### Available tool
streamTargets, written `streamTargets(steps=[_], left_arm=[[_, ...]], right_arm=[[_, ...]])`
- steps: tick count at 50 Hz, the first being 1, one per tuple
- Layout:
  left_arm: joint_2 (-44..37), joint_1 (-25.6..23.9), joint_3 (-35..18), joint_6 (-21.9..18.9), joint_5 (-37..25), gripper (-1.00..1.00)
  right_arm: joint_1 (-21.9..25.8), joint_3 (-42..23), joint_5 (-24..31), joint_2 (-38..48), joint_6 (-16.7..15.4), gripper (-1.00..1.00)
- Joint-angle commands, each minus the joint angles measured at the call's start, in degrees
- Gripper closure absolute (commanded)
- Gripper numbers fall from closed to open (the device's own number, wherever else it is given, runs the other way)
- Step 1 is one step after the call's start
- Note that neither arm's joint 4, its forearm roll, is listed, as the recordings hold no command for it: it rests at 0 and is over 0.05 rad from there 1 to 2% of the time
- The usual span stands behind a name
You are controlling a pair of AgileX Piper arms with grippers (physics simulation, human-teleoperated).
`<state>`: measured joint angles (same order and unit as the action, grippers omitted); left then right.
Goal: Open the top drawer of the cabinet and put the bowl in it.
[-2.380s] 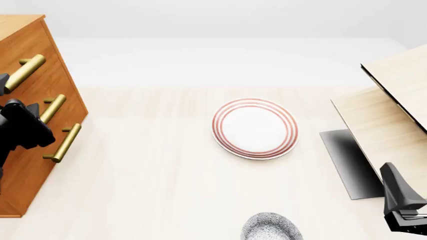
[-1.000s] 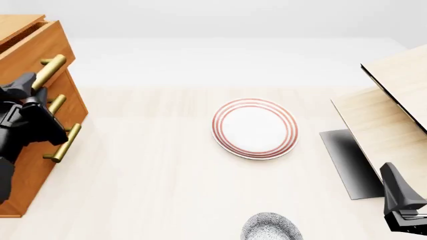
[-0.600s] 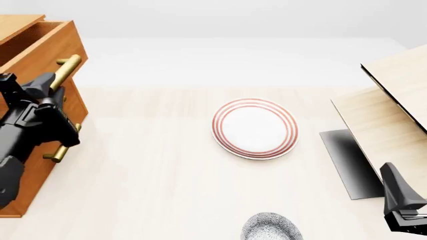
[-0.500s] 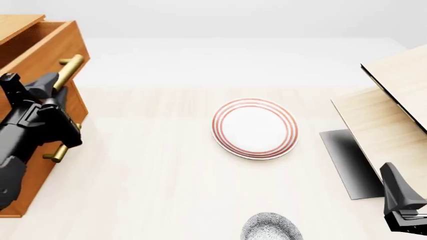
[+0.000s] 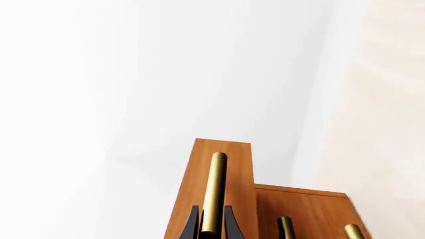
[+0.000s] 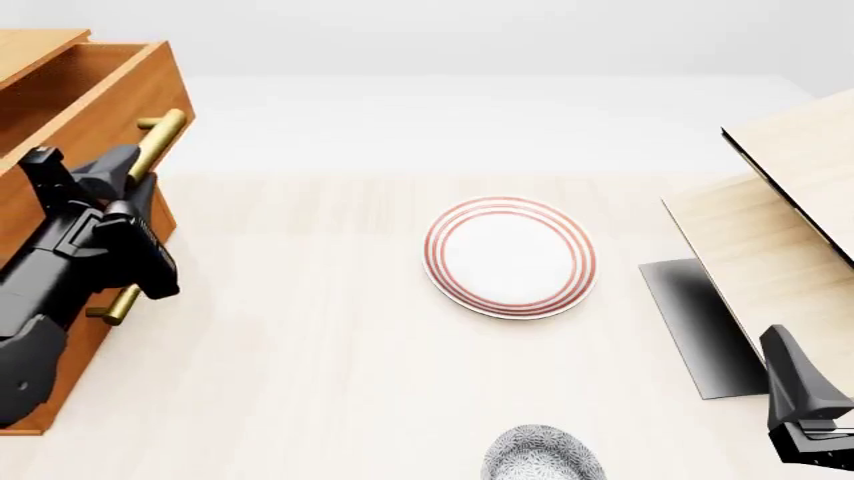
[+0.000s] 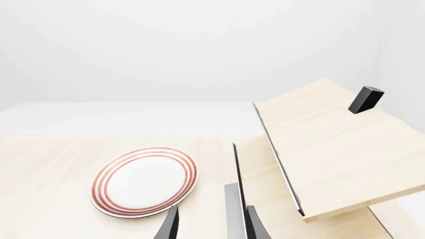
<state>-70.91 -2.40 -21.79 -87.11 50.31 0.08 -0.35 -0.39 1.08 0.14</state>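
Two grippers: the left gripper (image 6: 138, 165) has its fingers closed on the brass handle (image 6: 160, 133) of the top drawer (image 6: 100, 95); the right gripper (image 7: 207, 226) hangs near the table's right front with its fingers parted and nothing between them.
Drawer state: pulled partway out of the cabinet (image 6: 60, 345), its hollow inside open to view from above.
Bowl position: the bowl (image 6: 541, 455) sits at the near edge of the table (image 6: 307, 380), well apart from the cabinet, nearer the right arm than the left.
Risk, grip: the fingers hold the bar low on its length in the left wrist view, so an off-line pull could slip along the bar or skew the drawer.
Risk, overpull: too long a pull could drag the cabinet or bring the drawer out.
Risk, handover: the bowl lies far from the drawer, so the carry is long, and the plate (image 6: 510, 256) lies behind the bowl, off to the right of the straight way.
Cut off: the bowl is clipped by the front view's lower edge.
Hidden: the left arm covers the middle drawer and part of the lower handle (image 6: 118, 303).
Hard to make out: drawer depth and how much travel remains.
Unclear object: a small dark block (image 7: 366, 99) rests on the pale wooden structure (image 7: 325, 149).
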Motion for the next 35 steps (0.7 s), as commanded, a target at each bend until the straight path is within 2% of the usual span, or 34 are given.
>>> streamTargets(steps=[1,3,5,28,31,32,35], left_arm=[[0.54,-1.89,3.21,-1.87,1.21,1.0],[2.56,-2.76,2.73,-0.58,-1.18,1.0],[1.51,-2.44,3.85,-2.03,0.9,1.0],[5.34,-5.41,6.84,-2.34,0.93,1.0],[6.58,-5.92,6.6,-1.64,-0.61,1.0],[7.62,-5.98,6.75,-1.83,-1.24,-1.0],[8.11,-6.46,7.41,-2.18,-0.76,-1.0]], right_arm=[[-0.03,0.02,0.02,-0.12,-0.03,-1.0],[-0.03,0.02,0.02,-0.12,-0.02,-1.0],[-0.01,0.02,0.02,-0.12,-0.03,-1.0],[-0.02,0.02,0.01,-0.09,-0.03,-1.0],[-0.02,0.02,0.02,-0.12,-0.04,-1.0],[-0.03,0.02,0.02,-0.12,-0.02,-1.0],[-0.02,0.02,0.01,-0.1,-0.03,-1.0]])
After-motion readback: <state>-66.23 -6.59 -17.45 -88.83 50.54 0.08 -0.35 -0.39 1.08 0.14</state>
